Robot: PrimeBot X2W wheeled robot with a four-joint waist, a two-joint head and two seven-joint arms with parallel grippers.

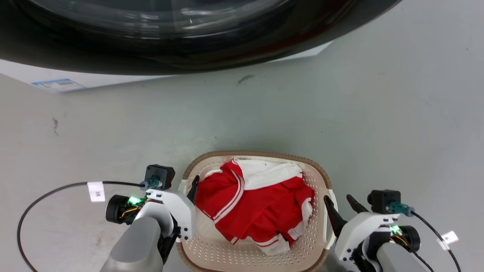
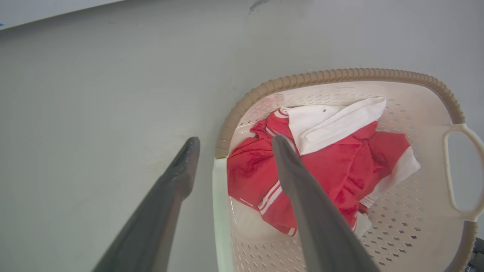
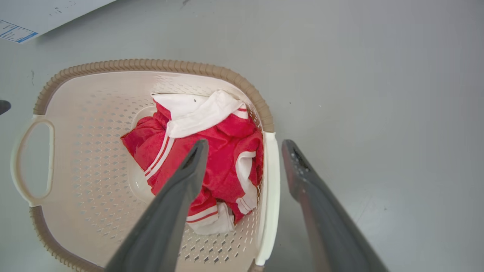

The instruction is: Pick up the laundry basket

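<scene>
1. Between the two sets of fingers sits the laundry basket (image 1: 261, 154), down on the grey floor (image 1: 359, 113), with its brown braided rim broken at the two sides by the pale handles.
2. Left gripper (image 2: 235, 140): fingers spread wide, nothing held. One finger hangs outside the basket wall over the floor. The other is inside, above the red-and-white garment (image 2: 340, 162). The pale left handle (image 2: 218, 211) runs up through the gap between them.
3. Right gripper (image 3: 245, 143): the mirror picture, wide apart and empty. The white right handle (image 3: 270, 189) lies in the gap, the inner finger is over the clothing, and the outer finger is over the floor.
4. Contact? I cannot tell whether any finger touches the plastic (both pairs straddle their handles, though).
5. The garment is bunched in the middle of the basket, its white collar part toward the far wall, ahead of the fingertips.
6. Well beyond the fingertips, past the far rim, looms the dark round washing machine door (image 1: 170, 34).
7. Behind the left fingers, a black cable (image 1: 41, 200) loops across the floor.
</scene>
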